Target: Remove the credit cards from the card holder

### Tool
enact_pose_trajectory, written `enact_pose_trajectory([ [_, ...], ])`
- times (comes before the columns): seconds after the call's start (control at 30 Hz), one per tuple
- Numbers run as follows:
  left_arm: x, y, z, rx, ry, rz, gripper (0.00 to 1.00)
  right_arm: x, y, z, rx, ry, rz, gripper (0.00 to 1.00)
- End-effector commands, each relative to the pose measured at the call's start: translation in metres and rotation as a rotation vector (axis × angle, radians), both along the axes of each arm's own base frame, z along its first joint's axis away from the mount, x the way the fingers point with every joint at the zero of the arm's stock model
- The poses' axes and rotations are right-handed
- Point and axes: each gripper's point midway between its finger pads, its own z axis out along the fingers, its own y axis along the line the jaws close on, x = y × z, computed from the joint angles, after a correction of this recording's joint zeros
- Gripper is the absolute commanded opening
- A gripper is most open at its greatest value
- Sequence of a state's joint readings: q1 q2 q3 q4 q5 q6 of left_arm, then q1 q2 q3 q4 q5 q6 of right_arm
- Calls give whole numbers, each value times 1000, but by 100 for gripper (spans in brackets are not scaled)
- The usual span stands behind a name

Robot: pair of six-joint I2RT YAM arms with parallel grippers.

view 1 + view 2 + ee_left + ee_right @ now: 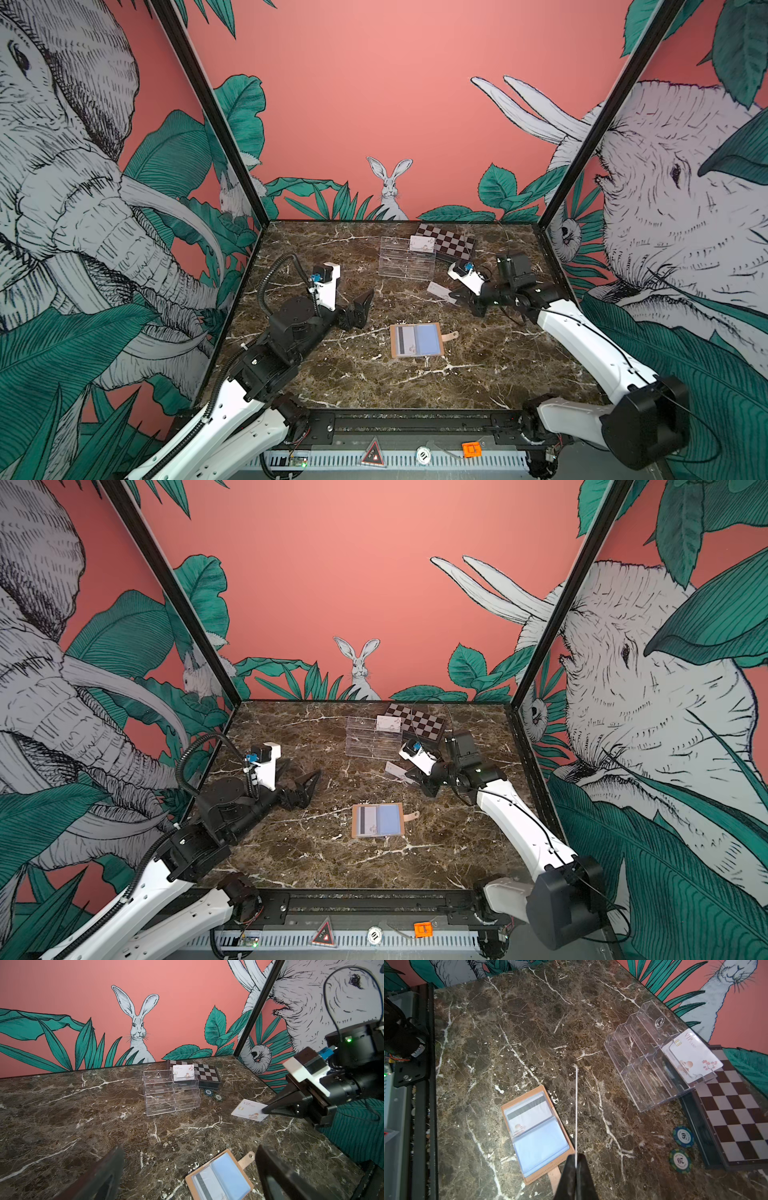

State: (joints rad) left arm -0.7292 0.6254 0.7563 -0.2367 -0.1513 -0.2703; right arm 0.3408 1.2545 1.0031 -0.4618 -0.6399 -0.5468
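Note:
The tan card holder (pixel 436 328) (pixel 397 806) lies open on the marble near the middle. A credit card with a dark stripe (pixel 405 340) (pixel 529 1112) sits in one of its bluish sleeves. My right gripper (pixel 456 296) (pixel 576 1164) is shut on another white credit card (pixel 438 290) (pixel 248 1110), holding it above the table behind and to the right of the holder. It shows edge-on (pixel 576 1109) in the right wrist view. My left gripper (pixel 303 768) (pixel 190 1149) is open and holds nothing, to the left of the holder.
A clear acrylic tray (pixel 405 264) (pixel 639 1068) stands at the back with a white card (pixel 422 243) (pixel 691 1057) upright in it. Behind it lies a checkered box (pixel 451 245). Two poker chips (pixel 683 1136) (pixel 680 1160) lie beside that box.

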Motion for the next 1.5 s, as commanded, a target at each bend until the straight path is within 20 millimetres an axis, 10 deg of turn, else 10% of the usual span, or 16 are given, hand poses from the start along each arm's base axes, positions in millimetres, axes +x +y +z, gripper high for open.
enact_pose_trajectory([
  [0.0,0,9,-7,28,-6,29,99,12,-3,1,-62,-73,36,0],
  [1.47,34,-24,-59,59,65,20,99,193,23,-24,-175,-131,176,0],
])
